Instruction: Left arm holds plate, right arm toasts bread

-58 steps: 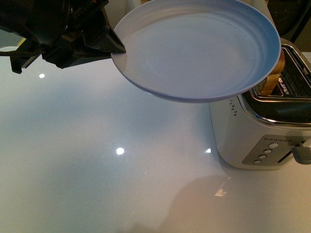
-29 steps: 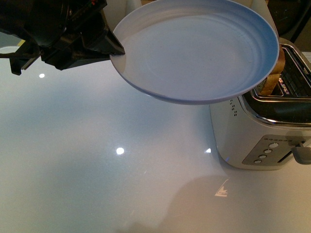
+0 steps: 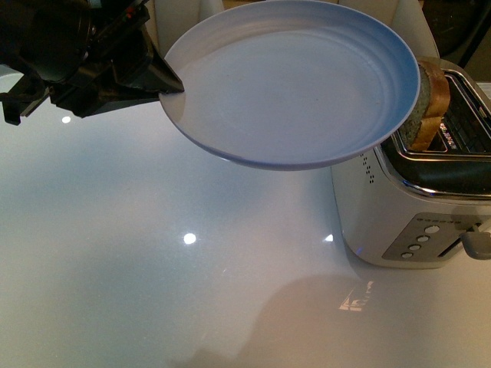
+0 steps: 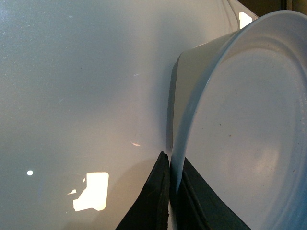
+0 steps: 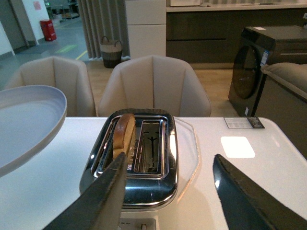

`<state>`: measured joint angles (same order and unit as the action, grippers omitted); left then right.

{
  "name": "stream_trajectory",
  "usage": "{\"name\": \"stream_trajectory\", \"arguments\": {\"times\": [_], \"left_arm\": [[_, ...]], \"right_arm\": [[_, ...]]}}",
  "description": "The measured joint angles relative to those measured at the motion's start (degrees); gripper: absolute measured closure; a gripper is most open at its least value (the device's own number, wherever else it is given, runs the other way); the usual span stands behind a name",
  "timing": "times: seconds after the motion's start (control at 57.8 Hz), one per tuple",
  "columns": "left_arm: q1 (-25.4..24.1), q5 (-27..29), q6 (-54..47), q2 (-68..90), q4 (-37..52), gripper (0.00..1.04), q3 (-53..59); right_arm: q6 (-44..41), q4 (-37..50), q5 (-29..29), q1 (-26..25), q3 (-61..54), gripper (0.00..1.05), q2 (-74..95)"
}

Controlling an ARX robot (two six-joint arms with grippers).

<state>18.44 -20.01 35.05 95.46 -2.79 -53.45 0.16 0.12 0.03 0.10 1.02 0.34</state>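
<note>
My left gripper is shut on the left rim of the pale blue plate and holds it in the air above the table, beside the toaster. In the left wrist view the two black jaws of that gripper pinch the plate by its thin rim. The bread stands upright in the toaster's left slot, its top sticking out just behind the plate's right edge. From the right wrist the bread shows in that slot, and my right gripper hangs open above the toaster's near end, holding nothing.
The silver toaster stands at the table's right, with buttons and a lever on its front. Its second slot holds nothing. The glossy white table spreads below the plate. Beige chairs stand behind the table.
The plate and my left gripper have shifted a little to the left. More of the bread now shows past the plate's right edge.
</note>
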Motion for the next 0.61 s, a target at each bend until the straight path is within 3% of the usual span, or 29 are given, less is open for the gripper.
{"name": "stream_trajectory", "arguments": {"times": [0.069, 0.312, 0.606], "left_arm": [[-0.57, -0.66, -0.63, -0.11, 0.15, 1.02, 0.37], [-4.33, -2.16, -2.97, -0.55, 0.59, 1.02, 2.32], [-15.52, -5.07, -10.29, 1.01, 2.56, 1.02, 4.61]], "right_arm": [[0.02, -0.02, 0.0, 0.0, 0.0, 0.08, 0.0], [0.0, -0.02, 0.0, 0.0, 0.0, 0.09, 0.0], [0.0, -0.02, 0.0, 0.0, 0.0, 0.09, 0.0]]}}
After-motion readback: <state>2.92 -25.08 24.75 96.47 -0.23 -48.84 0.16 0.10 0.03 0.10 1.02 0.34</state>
